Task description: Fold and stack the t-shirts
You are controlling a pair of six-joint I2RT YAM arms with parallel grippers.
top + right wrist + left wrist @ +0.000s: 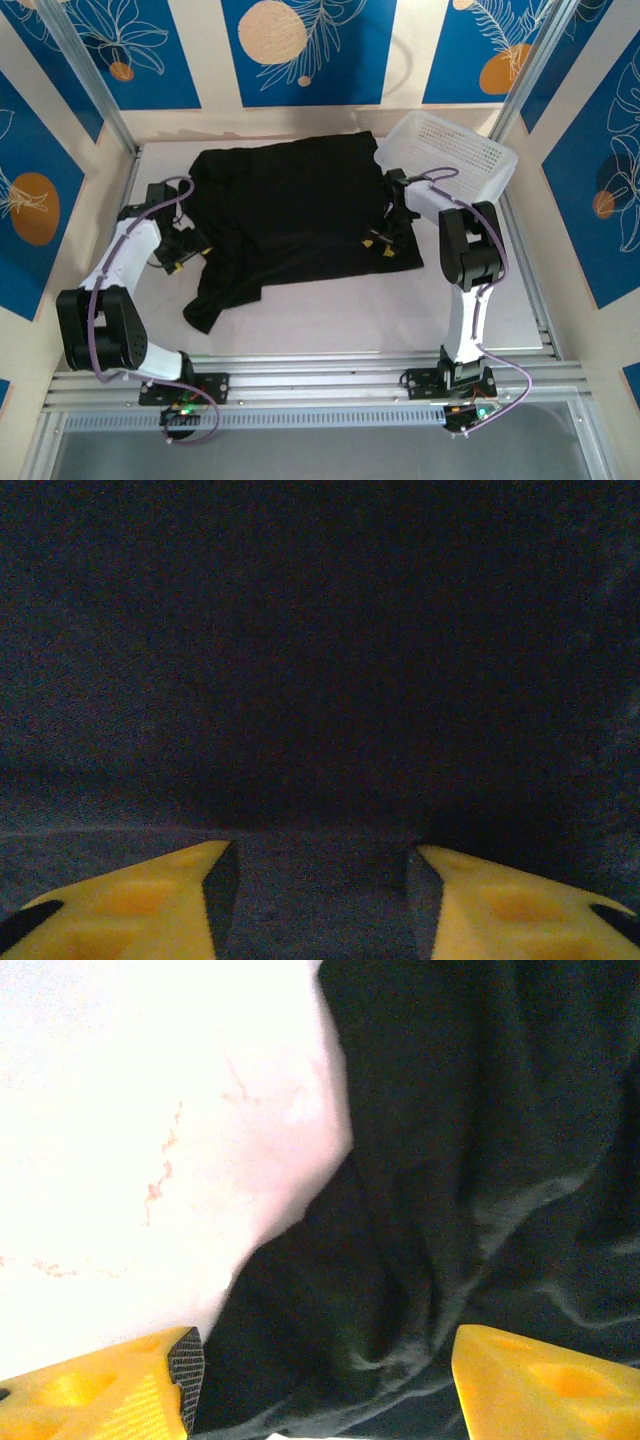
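Top external view:
- The black t-shirt (300,215) lies on the white table (330,320), plain face up, across the centre and rear of the surface.
- The main body of the shirt is spread fairly flat. Its near left portion is bunched and trails towards the near edge.
- A white perforated basket (450,150) stands at the rear right, just beside the far right corner of the shirt.
- The left gripper (185,255) is raised at the left edge of the shirt.
- The right gripper (380,240) sits low at the right edge of the shirt, near its near right corner.

Left wrist view:
- The left gripper (322,1380) has its yellow fingers (110,1395) set wide apart.
- Wrinkled black cloth of the t-shirt (480,1160) lies between and beyond the fingers.
- Bare table (150,1110) shows to the left of the cloth edge.
- The left finger lies over the table, at the cloth edge. The right finger lies over the cloth.

Right wrist view:
- The right gripper (315,880) has its jaws parted, with a clear gap between the yellow fingers (130,900).
- Nothing is pinched.
- Both fingers lie directly over smooth black t-shirt (320,630) fabric, with a seam line running across just ahead of them
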